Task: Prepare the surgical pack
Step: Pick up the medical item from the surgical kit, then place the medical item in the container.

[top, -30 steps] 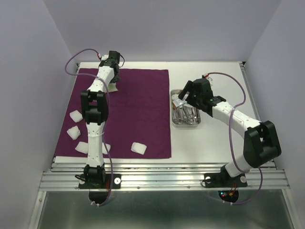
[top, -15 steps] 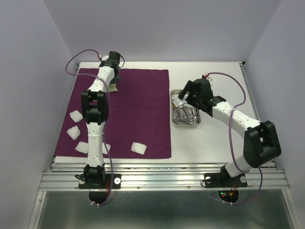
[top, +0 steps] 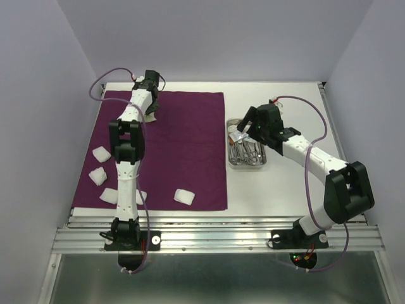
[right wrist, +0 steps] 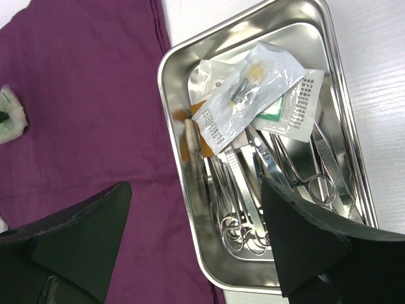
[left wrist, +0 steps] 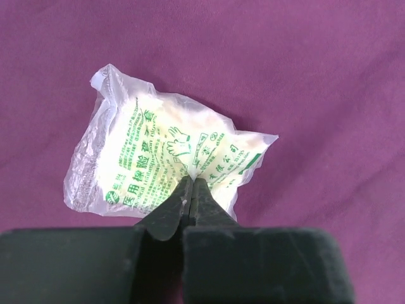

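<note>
Two arms are over the table: the left gripper (left wrist: 192,185) has its fingers pinched together on the near edge of a green-printed plastic packet (left wrist: 152,158), which lies on the far-left part of the purple drape (top: 190,145). The right gripper (right wrist: 196,190) hangs wide open and empty above the steel tray (right wrist: 166,76) of forceps (right wrist: 304,183), just right of the drape.

You get bright, even light from overhead in every view. In the top view the white table (top: 297,190) is close to washed out, and the arms cast only faint, soft shadows. In your right wrist view the steel tray (right wrist: 180,88) flares with glare toward 1 o'clock. In your left wrist view the packet (left wrist: 158,164) glints at 10 o'clock with sharp print, while the left gripper (left wrist: 193,187) blurs dark at 6 o'clock.
</note>
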Controlling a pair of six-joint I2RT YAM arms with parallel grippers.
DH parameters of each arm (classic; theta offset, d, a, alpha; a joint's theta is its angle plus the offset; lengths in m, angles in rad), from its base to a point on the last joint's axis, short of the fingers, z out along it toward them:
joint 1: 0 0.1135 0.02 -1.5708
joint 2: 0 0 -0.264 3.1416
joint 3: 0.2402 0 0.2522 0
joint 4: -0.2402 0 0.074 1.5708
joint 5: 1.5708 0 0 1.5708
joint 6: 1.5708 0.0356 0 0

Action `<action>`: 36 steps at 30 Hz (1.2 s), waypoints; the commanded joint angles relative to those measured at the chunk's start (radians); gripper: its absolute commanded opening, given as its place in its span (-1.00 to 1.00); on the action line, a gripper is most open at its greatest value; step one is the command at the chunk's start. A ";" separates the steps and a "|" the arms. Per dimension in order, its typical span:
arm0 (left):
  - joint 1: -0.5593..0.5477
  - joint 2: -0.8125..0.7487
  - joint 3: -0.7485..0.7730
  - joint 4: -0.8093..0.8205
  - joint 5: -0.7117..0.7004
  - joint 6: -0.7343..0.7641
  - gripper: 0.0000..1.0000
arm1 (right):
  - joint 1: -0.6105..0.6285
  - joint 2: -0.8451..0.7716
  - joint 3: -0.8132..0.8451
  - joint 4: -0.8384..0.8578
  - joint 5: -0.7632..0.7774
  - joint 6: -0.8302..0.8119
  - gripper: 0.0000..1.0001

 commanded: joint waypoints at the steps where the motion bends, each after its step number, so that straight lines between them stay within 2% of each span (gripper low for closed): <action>1: -0.001 -0.178 -0.027 -0.030 0.013 -0.002 -1.00 | 0.007 -0.050 0.007 -0.001 0.025 -0.001 0.77; 3: -0.016 -0.236 -0.065 -0.027 0.022 -0.001 -1.00 | 0.007 -0.048 0.008 -0.004 0.033 -0.008 0.77; 8: -0.103 -0.469 -0.276 0.026 0.050 -0.022 -1.00 | 0.007 -0.044 0.010 -0.010 0.069 -0.028 0.78; 10: -0.169 -0.517 -0.345 0.033 0.047 -0.025 -1.00 | 0.007 -0.047 0.008 -0.013 0.085 -0.050 0.78; 15: -0.361 -0.597 -0.396 0.038 0.117 -0.065 -1.00 | -0.032 -0.073 -0.013 -0.030 0.099 -0.077 0.81; 18: -0.444 -0.585 -0.371 0.038 0.143 -0.102 -1.00 | -0.086 -0.112 -0.027 -0.059 0.096 -0.081 0.86; 21: -0.544 -0.536 -0.317 0.050 0.157 -0.133 -1.00 | -0.195 -0.140 -0.056 -0.070 0.039 -0.090 0.89; 22: -0.579 -0.490 -0.267 0.036 0.151 -0.145 -1.00 | -0.262 -0.155 -0.076 -0.070 -0.002 -0.089 0.89; 26: -0.642 -0.366 -0.131 0.012 0.151 -0.179 -1.00 | -0.396 -0.195 -0.113 -0.076 -0.076 -0.080 0.88; 30: -0.677 -0.255 0.026 -0.019 0.185 -0.249 -1.00 | -0.439 -0.240 -0.133 -0.090 -0.070 -0.083 0.89; 33: -0.691 -0.210 0.046 0.009 0.219 -0.330 -1.00 | -0.439 -0.252 -0.131 -0.096 -0.067 -0.084 0.89; 36: -0.691 -0.186 0.039 0.004 0.180 -0.429 -1.00 | -0.439 -0.254 -0.128 -0.099 -0.073 -0.086 0.88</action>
